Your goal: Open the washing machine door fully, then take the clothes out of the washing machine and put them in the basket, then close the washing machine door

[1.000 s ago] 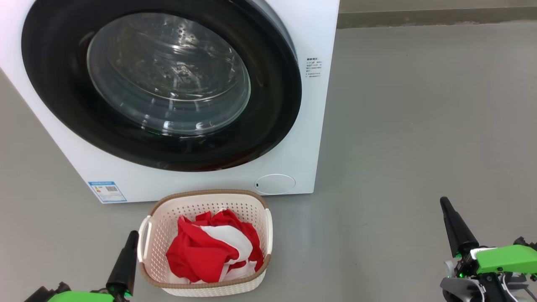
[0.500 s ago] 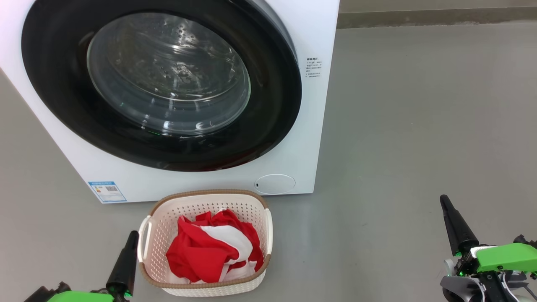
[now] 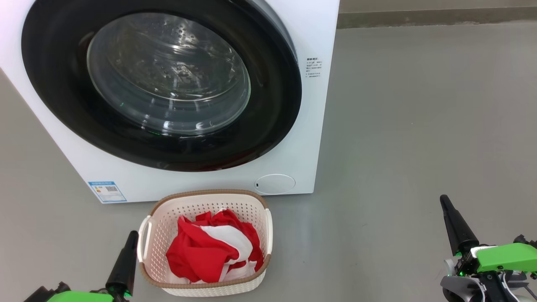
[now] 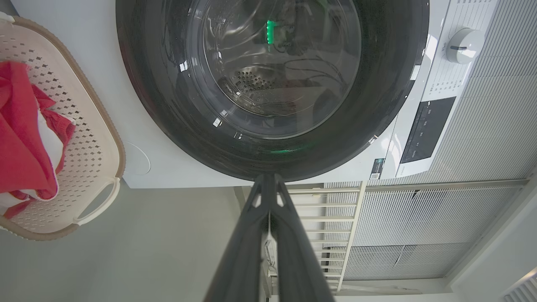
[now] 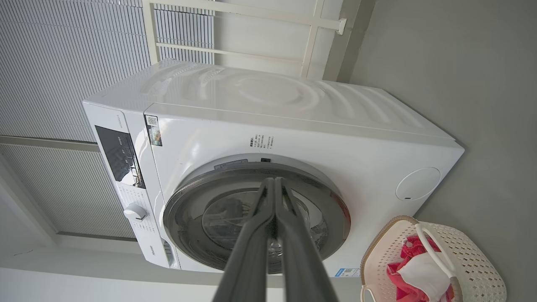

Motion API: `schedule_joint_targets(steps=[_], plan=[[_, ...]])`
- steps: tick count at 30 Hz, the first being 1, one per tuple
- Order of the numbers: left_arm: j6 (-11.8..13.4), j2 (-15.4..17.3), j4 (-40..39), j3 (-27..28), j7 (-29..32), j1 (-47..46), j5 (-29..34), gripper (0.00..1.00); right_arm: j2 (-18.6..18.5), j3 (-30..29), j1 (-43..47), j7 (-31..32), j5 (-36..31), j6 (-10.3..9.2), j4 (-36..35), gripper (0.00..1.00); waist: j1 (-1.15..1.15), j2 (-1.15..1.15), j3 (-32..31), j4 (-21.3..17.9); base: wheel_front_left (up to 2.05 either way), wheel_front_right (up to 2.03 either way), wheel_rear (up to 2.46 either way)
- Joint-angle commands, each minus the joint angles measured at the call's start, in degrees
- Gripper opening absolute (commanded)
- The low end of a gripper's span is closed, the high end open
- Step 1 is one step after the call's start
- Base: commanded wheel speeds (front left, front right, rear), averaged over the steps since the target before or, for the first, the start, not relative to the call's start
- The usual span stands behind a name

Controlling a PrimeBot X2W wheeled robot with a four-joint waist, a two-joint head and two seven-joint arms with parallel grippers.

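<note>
L hand [image 3: 133, 235] low at lower left, fingers pressed together, empty, pointing up-fwd; tip just beside left side of basket [image 3: 209, 193]. R hand [image 3: 443, 202] low at lower right, fingers pressed together too, empty, well apart from basket. Red/white clothes [image 3: 205, 251] bundled inside basket, which sits on floor [image 3: 398, 126] just in front of washing machine [image 3: 321, 37]. Closed washing machine door [image 3: 272, 105] flush w/ front, ahead of both hands, untouched
</note>
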Motion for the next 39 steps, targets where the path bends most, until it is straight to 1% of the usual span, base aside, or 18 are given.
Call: schedule_joint_targets(steps=[1, 39], plan=[[-0.4, 0.4, -1.2, 2.1, 0.2, -2.3, -0.5, 0.0, -0.8, 0.9, -2.4, 0.1, 0.2, -0.03, -1.4, 0.0, 0.0, 0.0, 0.0, 0.0, 0.0, 0.0, 0.0], [-0.4, 0.3, -1.2, 2.2, 0.4, -2.3, -0.3, 0.0, -0.6, 0.7, -2.5, 0.3, 0.0, -0.03, -1.4, 0.0, 0.0, 0.0, 0.0, 0.0, 0.0, 0.0, 0.0]])
